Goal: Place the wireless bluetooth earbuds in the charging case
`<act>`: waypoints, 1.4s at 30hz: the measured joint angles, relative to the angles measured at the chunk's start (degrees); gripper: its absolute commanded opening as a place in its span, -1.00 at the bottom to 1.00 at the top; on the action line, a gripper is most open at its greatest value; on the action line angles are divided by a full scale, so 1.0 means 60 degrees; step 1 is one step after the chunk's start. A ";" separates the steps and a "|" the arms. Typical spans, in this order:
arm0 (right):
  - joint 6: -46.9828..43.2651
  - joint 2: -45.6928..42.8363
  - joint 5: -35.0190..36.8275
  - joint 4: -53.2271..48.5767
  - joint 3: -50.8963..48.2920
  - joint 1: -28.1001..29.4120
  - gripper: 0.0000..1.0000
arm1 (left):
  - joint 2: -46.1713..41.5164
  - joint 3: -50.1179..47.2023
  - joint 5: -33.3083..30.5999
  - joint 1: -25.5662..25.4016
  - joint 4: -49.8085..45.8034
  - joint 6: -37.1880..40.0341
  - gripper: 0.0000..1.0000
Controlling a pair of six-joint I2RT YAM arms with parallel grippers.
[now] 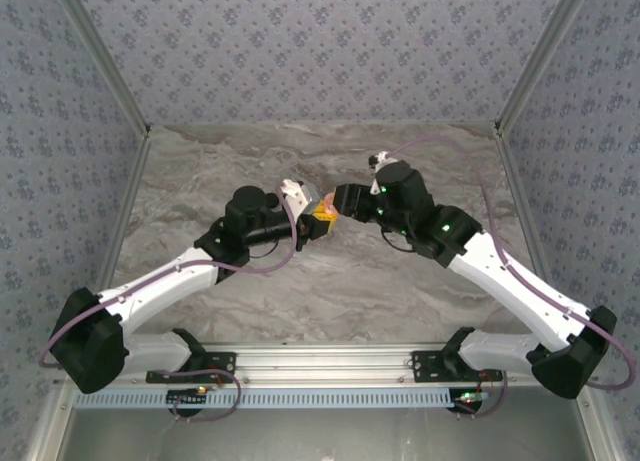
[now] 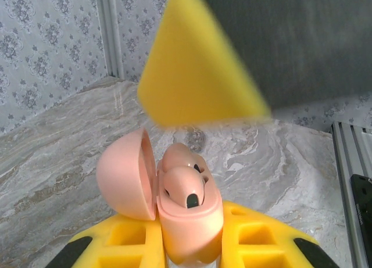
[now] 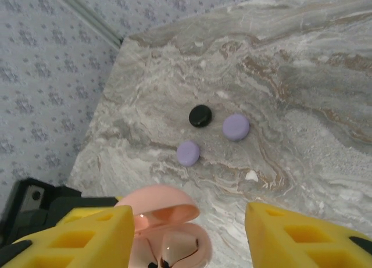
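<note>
1. Top view: both arms reach in and meet over the middle of the marble-patterned surface (image 1: 330,311). The left gripper (image 1: 315,224) and right gripper (image 1: 338,203) are nose to nose.
2. Left gripper (image 2: 189,250): its yellow fingers (image 2: 125,239) are clamped on the lower body of a pink charging case (image 2: 192,227), which is held up off the surface.
3. The case lid (image 2: 125,175) is swung open to the left in the left wrist view and stands roughly upright on its hinge.
4. The pink earbuds (image 2: 187,189) sit inside the open case. Two rounded pink bodies show, one behind the other, and the nearer has a dark oval spot. How fully they are seated cannot be told.
5. Right gripper (image 3: 192,239): its fingers (image 3: 75,236) are spread wide apart and hold nothing. The open case (image 3: 165,233) lies between and below them. Contact with the lid cannot be told.
6. In the left wrist view, one blurred yellow finger of the right gripper hangs just above the case.
7. On the surface beyond, in the right wrist view, are a black round puck (image 3: 200,115) and two lilac round pucks (image 3: 236,127). They lie near each other and are not touching.
</note>
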 measured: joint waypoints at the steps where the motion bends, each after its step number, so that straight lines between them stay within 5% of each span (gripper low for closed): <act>1: -0.0204 -0.0138 -0.0244 0.0004 0.0000 -0.0208 0.49 | 0.0000 0.0000 0.0018 0.0000 0.0007 -0.0018 -1.00; 7: -0.1300 -0.1031 -0.2583 0.0153 -0.0011 -0.1883 1.00 | -0.0036 -0.0007 0.0288 0.0007 0.0313 -0.0251 -1.00; 12: -0.1475 -0.0809 -0.4736 0.0685 -0.0594 -0.2514 1.00 | -0.0237 -0.0007 0.0882 0.0011 0.0790 -0.0535 -1.00; 18: -0.1585 0.0073 -0.6288 0.1111 -0.0736 -0.2047 1.00 | -0.0291 -0.0007 0.1399 0.0011 0.0918 -0.0601 -1.00; 42: -0.1621 -0.0339 -0.7329 0.1902 -0.0659 -0.1461 1.00 | -0.0346 -0.0007 0.1530 0.0004 0.0761 -0.0594 -1.00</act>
